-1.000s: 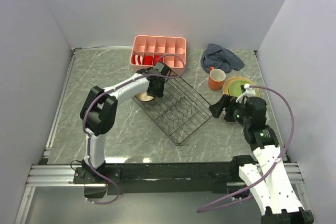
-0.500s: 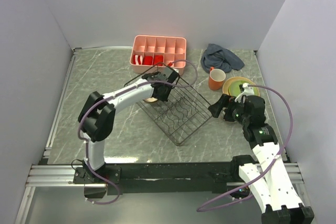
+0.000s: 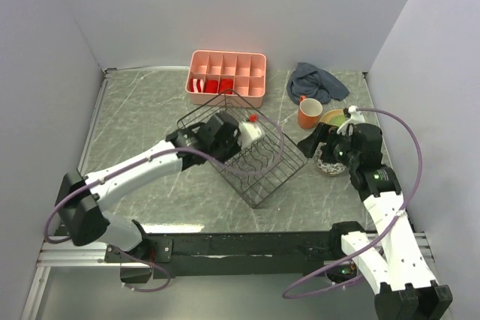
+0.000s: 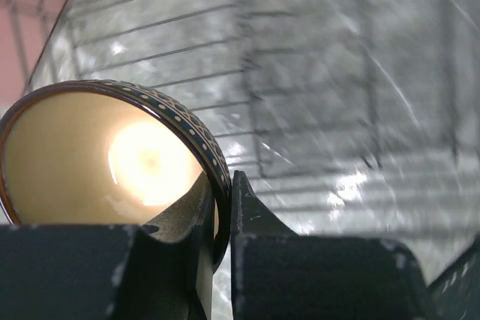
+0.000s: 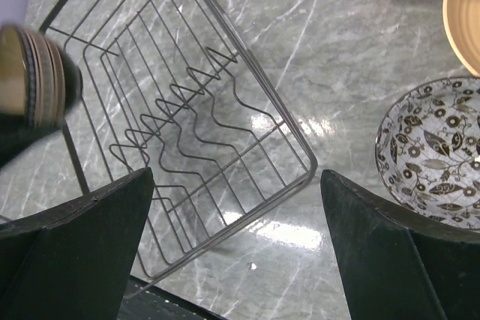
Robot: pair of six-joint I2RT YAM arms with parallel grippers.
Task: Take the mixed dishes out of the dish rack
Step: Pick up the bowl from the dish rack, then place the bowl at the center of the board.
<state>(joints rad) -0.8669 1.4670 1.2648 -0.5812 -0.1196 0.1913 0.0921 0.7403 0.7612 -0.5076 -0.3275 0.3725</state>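
The black wire dish rack (image 3: 259, 162) sits mid-table and also shows in the right wrist view (image 5: 195, 110). My left gripper (image 3: 225, 134) hovers over its left part. It is shut (image 4: 221, 185) on the rim of the small dark-blue cup (image 4: 112, 162), which has a cream inside and a dotted rim. The cup also shows in the right wrist view (image 5: 37, 73). My right gripper (image 3: 315, 146) is open and empty (image 5: 236, 177) beside the rack's right corner. The speckled bowl (image 3: 330, 162) stands on the table under it. The orange mug (image 3: 309, 114) and stacked plates (image 3: 335, 118) stand behind.
A pink compartment tray (image 3: 227, 73) with red-white items stands behind the rack. A grey cloth (image 3: 316, 82) lies at the back right. White walls enclose the table on three sides.
My left arm has swung toward the front and lifted the cup from the rack's left corner to above the rack. My right gripper has shifted slightly.
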